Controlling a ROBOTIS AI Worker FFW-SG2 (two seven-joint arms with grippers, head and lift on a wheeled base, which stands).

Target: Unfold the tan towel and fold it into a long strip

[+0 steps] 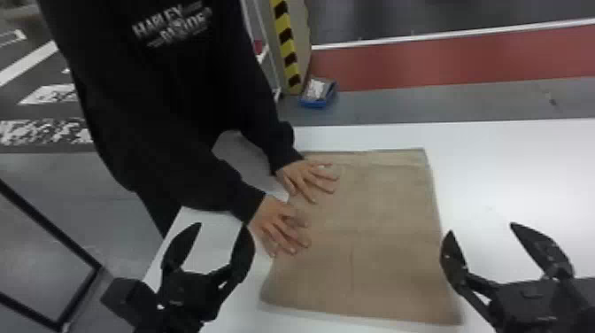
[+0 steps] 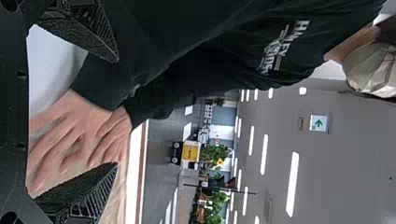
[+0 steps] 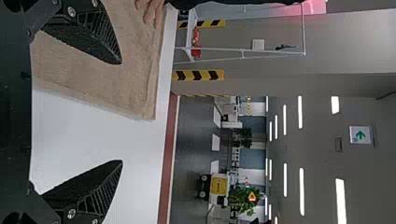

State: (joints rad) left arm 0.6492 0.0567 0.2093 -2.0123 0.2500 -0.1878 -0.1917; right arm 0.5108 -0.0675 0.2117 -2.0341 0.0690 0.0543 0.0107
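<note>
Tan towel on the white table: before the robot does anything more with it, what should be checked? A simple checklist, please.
1. Tan towel lying smooth on the white table: ok, it looks flat.
2. Towel fully unfolded: cannot tell; the far edge may show another layer.
3. Person's hands off it: not ok, the nearer hand and farther hand are on its left side.
4. Left gripper open and empty: ok.
5. Right gripper open and empty: ok.

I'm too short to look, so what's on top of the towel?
A person's far hand and near hand lie on the left part of the towel, fingers spread. I can't see the bits of towel covered by them.
</note>
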